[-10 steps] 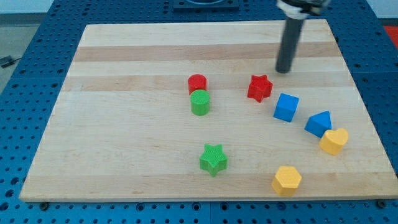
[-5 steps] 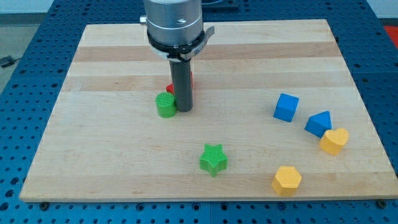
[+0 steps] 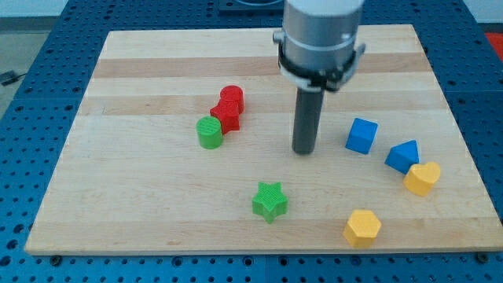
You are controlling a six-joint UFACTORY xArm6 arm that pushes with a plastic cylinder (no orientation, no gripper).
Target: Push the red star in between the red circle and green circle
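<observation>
Between red circle (image 3: 232, 97) and green circle (image 3: 209, 132), red star (image 3: 225, 115), my tip (image 3: 303, 152) well right, touching nothing

My tip (image 3: 303, 151) sits on the tabletop (image 3: 141, 196). Well to its view-left, the red star (image 3: 225, 118) is wedged between the red circle (image 3: 232, 97) and the green circle (image 3: 209, 132). The blue cube (image 3: 361, 135) is near on the right.

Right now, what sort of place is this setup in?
Probably a robotics lab bench: a wooden board lies on a blue perforated table, with small coloured blocks like the red star, and my tip.
</observation>
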